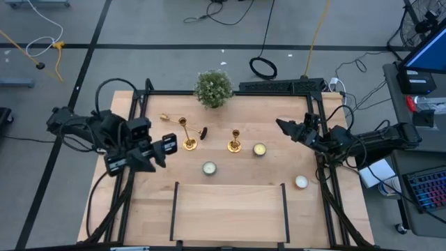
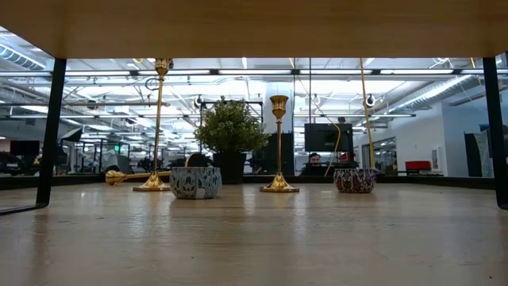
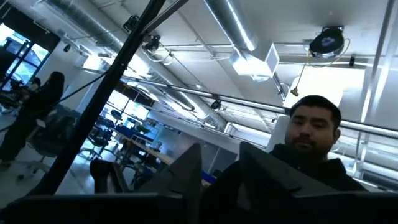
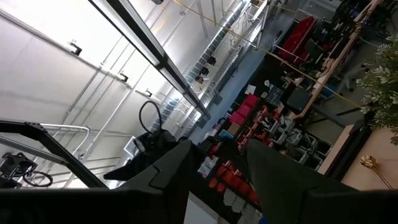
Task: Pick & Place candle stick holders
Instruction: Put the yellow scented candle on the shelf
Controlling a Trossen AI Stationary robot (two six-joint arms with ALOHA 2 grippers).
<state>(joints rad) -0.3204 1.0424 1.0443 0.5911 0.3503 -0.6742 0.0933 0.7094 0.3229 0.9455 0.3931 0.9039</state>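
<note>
Honestly, my left pincer [image 1: 169,143] is where trouble could start. Its fingers [image 3: 186,177] stand partly apart with nothing between them, and the nearest brass candle stick holder [image 1: 189,141] stands upright well below the tips. It is tall on a thin stem over a small flared base, so I judge it top-heavy. A sideways brush from one finger, or a careless swing as I reach in, could tip it onto the counter [image 1: 230,209].

A second holder [image 1: 170,118] lies on its side just beyond that one, farther from my left pincer. If the upright one falls that way the two could knock together, and the lying one could roll — a round stem rolls readily. A small dark object [image 1: 203,132] I cannot identify sits close by too.

My right pincer [image 1: 281,125] hangs near the counter's right edge, also partly open and empty. The third holder [image 1: 235,145] stands upright well off its tips toward the counter's middle, with a tealight [image 1: 259,149] between us. Reaching straight in could shove that candle into the base.

Both wrist cameras look up at the ceiling, not at the brass — so I would be closing half blind.
</note>
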